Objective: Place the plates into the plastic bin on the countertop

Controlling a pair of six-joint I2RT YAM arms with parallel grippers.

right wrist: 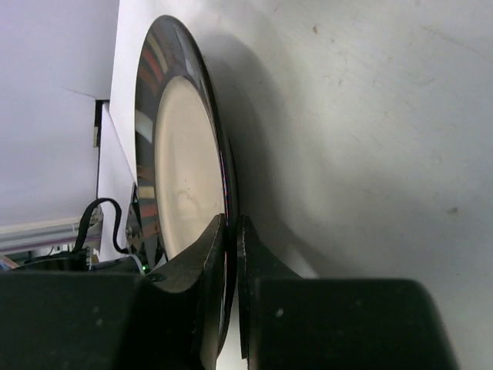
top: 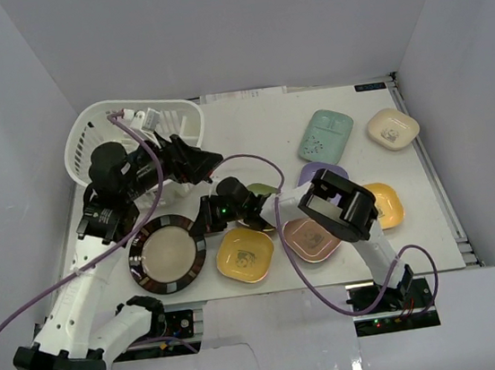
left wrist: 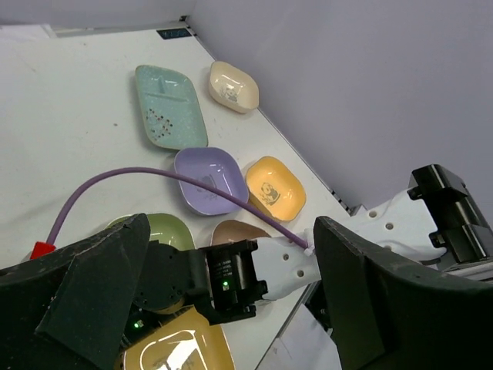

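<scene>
Dark-rimmed plate [right wrist: 181,169], rim pinched by right hand [right wrist: 232,231]

I am standing in what is looking like a robotics lab, at a boxed-in test cell. Plain white walls [top: 211,36] are closing in a matte white surface [top: 249,122] on the left, far and right sides, and an aluminium rail [top: 447,206] is running along its right edge. Two white-and-black robot arms, the left arm [top: 73,306] and the right arm [top: 377,250], are sitting bolted at the near edge. A purple cable [left wrist: 139,169] is trailing loose through the air, and a green light [top: 224,211] is glowing on the right arm's wrist. Crockery is lying spread out singly like test pieces: a mint dish [top: 325,135], a cream dish [top: 392,127], a yellow dish [top: 245,254] and a dark-rimmed round plate [top: 167,254]. A white slotted basket [top: 96,131] is standing in the far left corner.
</scene>
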